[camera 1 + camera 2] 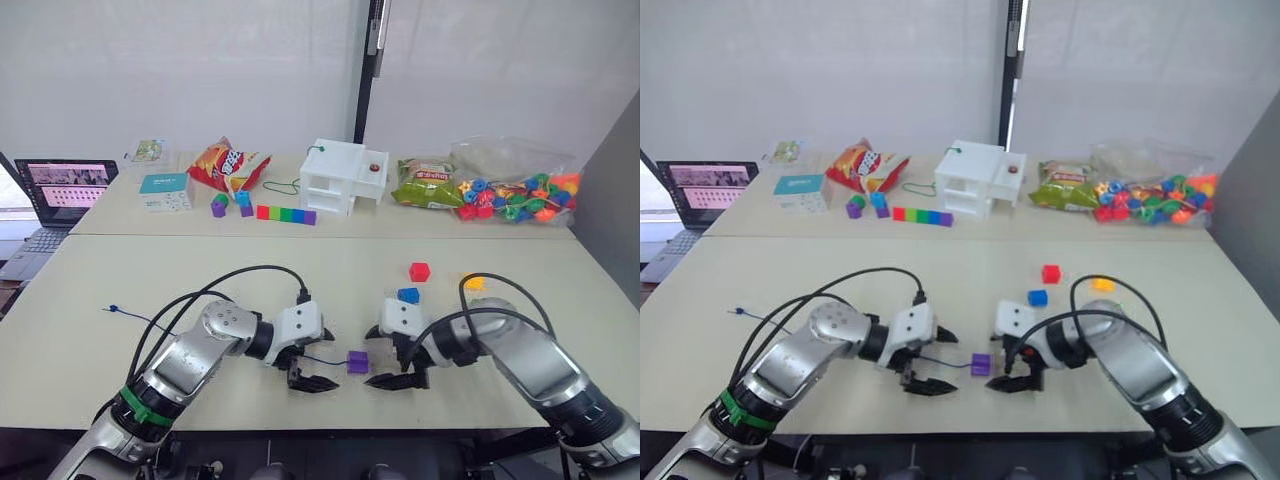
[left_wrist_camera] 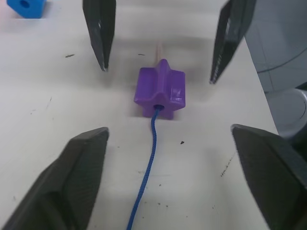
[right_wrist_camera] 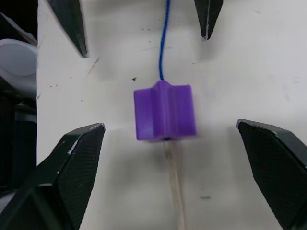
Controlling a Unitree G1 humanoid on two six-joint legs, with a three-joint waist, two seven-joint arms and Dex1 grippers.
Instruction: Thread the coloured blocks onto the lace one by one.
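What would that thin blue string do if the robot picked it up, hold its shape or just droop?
Probably droop: the blue string lies in loose bends on the table. Its pale tip, poking straight out of the purple block, looks stiffer. Pulling the string would likely drag that small block along, since it is already threaded through.

Laptop point(image 1: 62, 190), chip bag point(image 1: 228, 163), white box point(image 1: 340, 176), bead bag point(image 1: 515, 190) along far table edge.

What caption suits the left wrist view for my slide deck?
Purple block threaded on the blue lace, lying between both open grippers.
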